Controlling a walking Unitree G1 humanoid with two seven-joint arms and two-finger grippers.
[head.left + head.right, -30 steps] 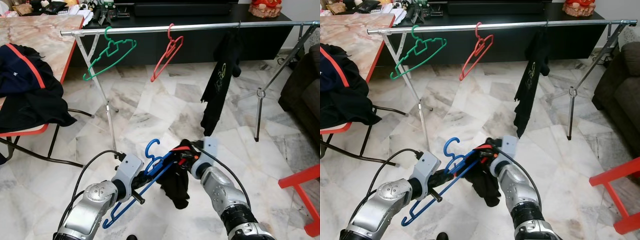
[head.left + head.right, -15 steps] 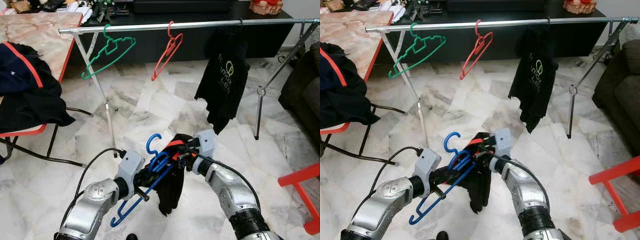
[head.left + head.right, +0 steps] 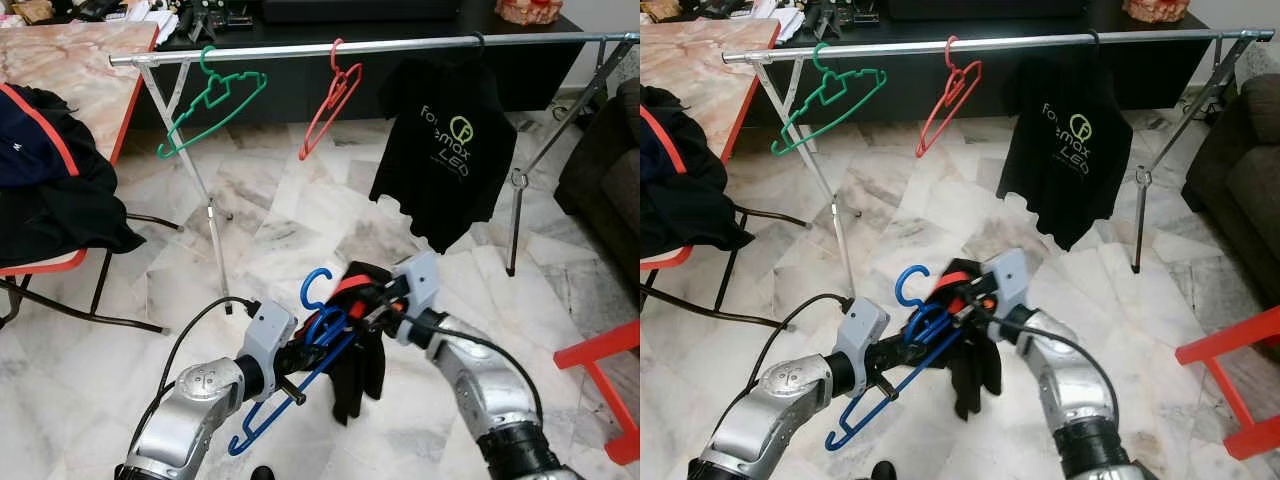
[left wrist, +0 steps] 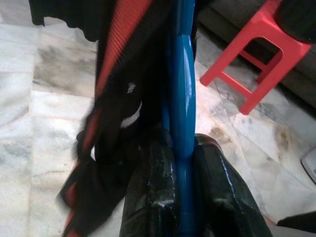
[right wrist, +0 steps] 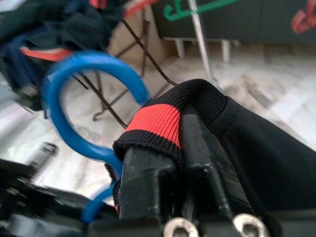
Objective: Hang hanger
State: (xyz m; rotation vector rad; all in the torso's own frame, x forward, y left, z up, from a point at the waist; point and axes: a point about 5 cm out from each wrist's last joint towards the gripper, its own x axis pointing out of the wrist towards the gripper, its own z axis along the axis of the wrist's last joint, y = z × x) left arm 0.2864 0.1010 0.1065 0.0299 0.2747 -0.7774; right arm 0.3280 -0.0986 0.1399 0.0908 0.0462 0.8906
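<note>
- Two grippers share one load low in front of the robot: the left gripper is clamped on the blue hanger, and the right gripper is pinched together on the red-and-black collar of the dark garment.
- The left wrist view shows the hanger's blue bar squeezed between both fingers, with the garment draped just beside it.
- The hanger sits well below and short of the rail, hook pointing up.
- On the rail hang a green hanger, a red hanger and a black T-shirt.
- Judged step: seat the collar over the hanger's shoulder before lifting.
- To do it well, keep the left grip firm and the bar level, so the cloth slides on rather than off.
- Let the right gripper pull the collar wide, not downward, or the hanger may twist in the fingers.
- For hanging, the gap between the red hanger and the T-shirt looks the safest spot.
</note>
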